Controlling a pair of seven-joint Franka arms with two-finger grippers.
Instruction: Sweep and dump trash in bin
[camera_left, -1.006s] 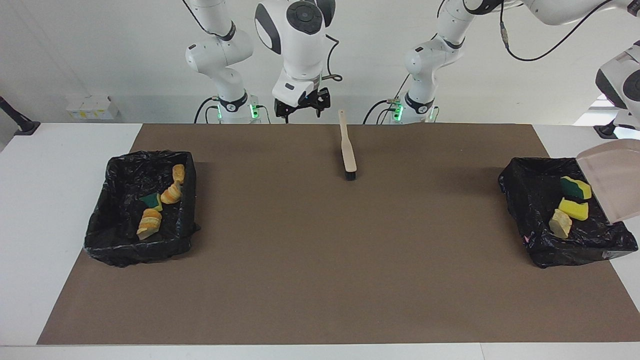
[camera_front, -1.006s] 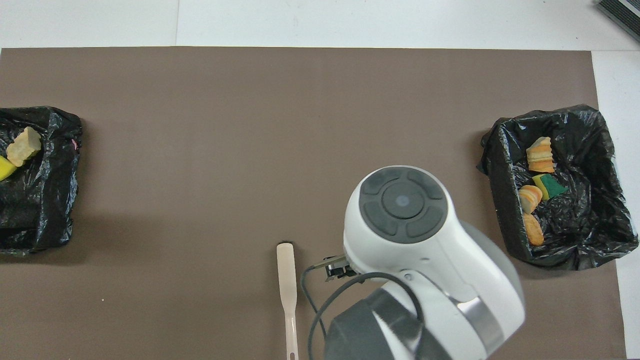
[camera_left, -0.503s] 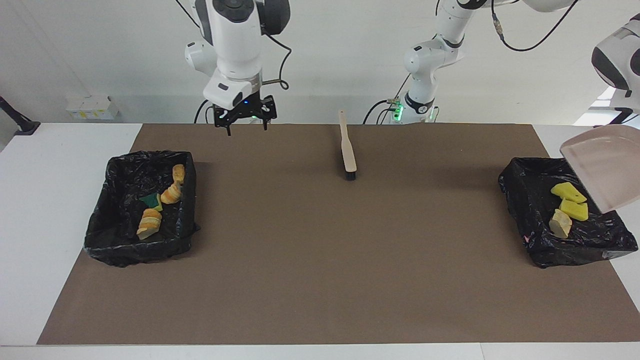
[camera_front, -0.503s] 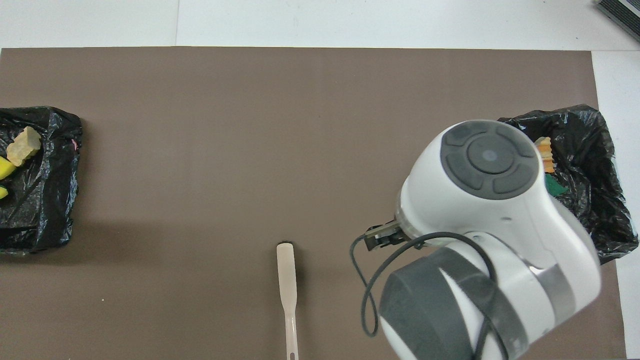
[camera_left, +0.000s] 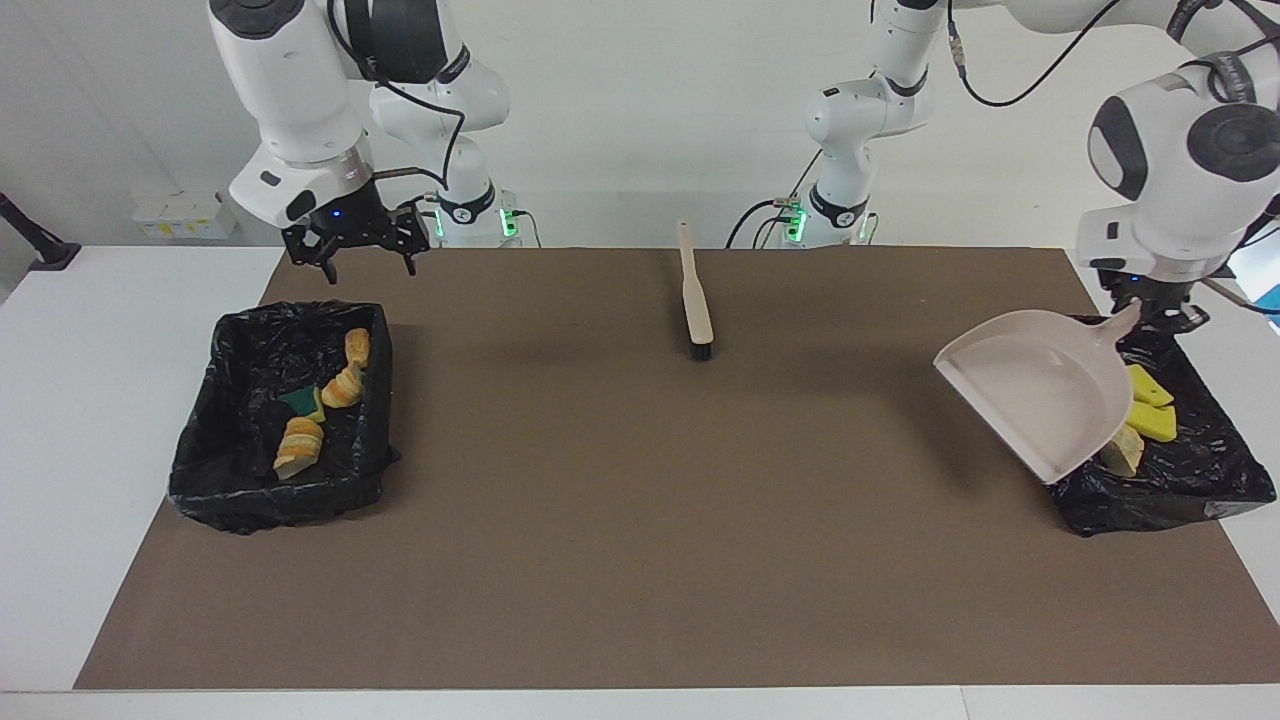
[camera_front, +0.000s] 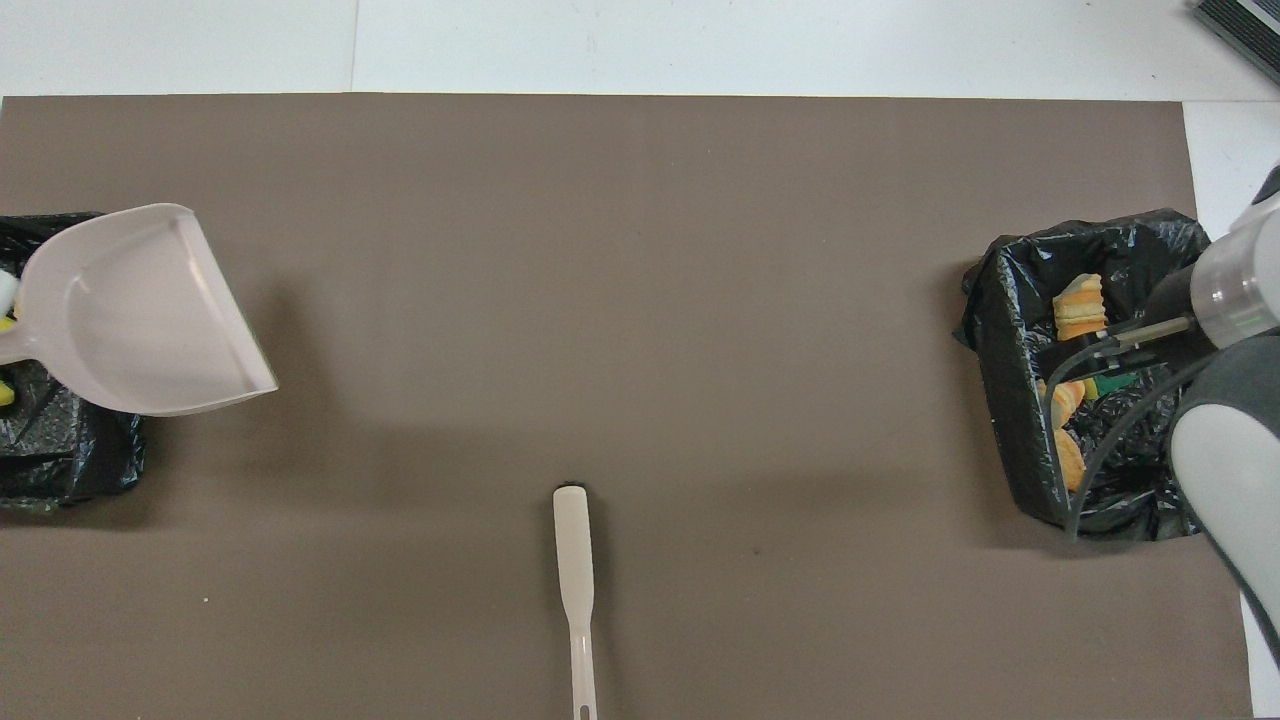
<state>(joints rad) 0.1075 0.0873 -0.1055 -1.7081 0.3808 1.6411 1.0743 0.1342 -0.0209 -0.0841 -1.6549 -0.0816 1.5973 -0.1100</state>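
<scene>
Trash (camera_left: 1147, 405) lies in bin (camera_left: 1190, 480); left tool (camera_left: 1160, 318) grips dustpan (camera_left: 1040, 400).

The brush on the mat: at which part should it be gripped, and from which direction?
Probably the flat handle of the brush, from straight above. It lies flat on the mat with the thin handle end nearest the robots and the bristle head farther, nothing beside it; the end effector should close across the handle's width.

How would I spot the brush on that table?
Start at the brown mat covering the table, between the two black-lined bins. The brush lies alone at its middle, near the robots' edge: a slim beige handle ending in dark bristles, touched by neither arm.
</scene>
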